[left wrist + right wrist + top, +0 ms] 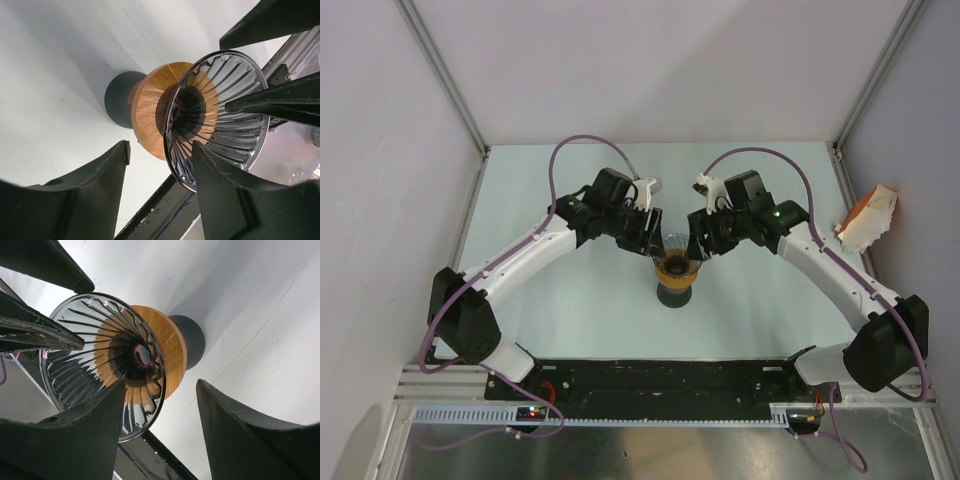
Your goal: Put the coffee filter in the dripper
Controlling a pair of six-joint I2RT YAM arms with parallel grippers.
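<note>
From above, both arms lean in over the pale table [570, 320] and meet at the dripper [676, 262] near its middle, the left gripper [648, 235] and right gripper [702, 238] flanking it. A white-and-orange packet [868, 220] sits well apart at the right edge; whether it holds filters I cannot tell. In the left wrist view the left gripper [161, 147] is spread wide and carries nothing. The dripper [225, 140] sits just ahead on a wooden ring [150, 110] over a dark cup [117, 100], and the other arm's fingers appear to straddle its far rim. In the right wrist view the right gripper [161, 385] is equally wide and empty, and the dripper [80, 375] shows bare spiral ribs down to its hole. The coffee filter is not visible in any view, so placing it looks not yet done. To do it well, I judge one gripper should pinch the paper lightly by its edge and lower it point-first into the cone. The other should steady the rim without squeezing — the stack looks top-heavy and could tip.
</note>
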